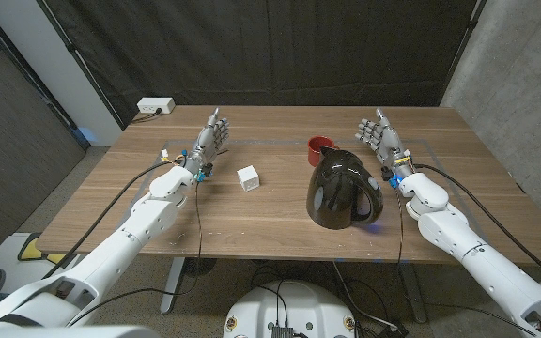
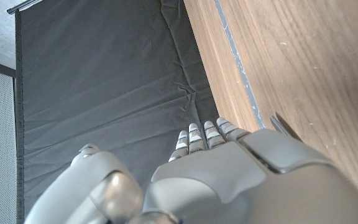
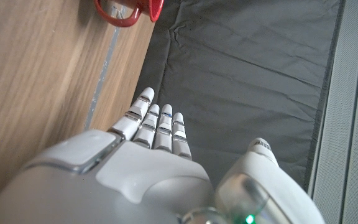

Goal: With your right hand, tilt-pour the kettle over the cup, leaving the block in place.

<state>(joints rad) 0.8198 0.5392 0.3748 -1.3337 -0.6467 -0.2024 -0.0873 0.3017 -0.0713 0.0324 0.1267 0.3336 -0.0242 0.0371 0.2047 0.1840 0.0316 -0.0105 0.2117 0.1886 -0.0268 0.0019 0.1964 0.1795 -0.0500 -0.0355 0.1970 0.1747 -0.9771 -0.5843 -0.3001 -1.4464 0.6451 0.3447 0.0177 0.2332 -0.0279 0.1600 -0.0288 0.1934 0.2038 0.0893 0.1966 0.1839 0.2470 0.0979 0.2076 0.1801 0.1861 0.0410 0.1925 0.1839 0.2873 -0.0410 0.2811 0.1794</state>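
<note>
1. A white power strip (image 1: 155,107) sits at the far left corner of the wooden table (image 1: 252,221), in front of a dark curtain (image 1: 270,47).
2. The left hand (image 1: 210,137) is over the left part of the table with its fingers extended and apart, holding nothing. In the left wrist view the same hand (image 2: 229,180) shows its palm side, fingers straight, beside the table edge and the curtain.
3. The block (image 1: 248,177), a small white cube, lies on the table to the right of the left hand, apart from it, and left of the kettle.
4. The kettle (image 1: 343,190), black and glossy, stands upright near the table's middle, nearer the front edge than the cup.
5. The cup (image 1: 319,147), red, stands just behind the kettle; whether they touch I cannot tell. In the right wrist view its rim (image 3: 124,11) shows on the wood.
6. The right hand (image 1: 379,137) is to the right of the cup and kettle, apart from both, fingers extended and spread, gripping nothing. The right wrist view shows its palm side with straight fingers.
</note>
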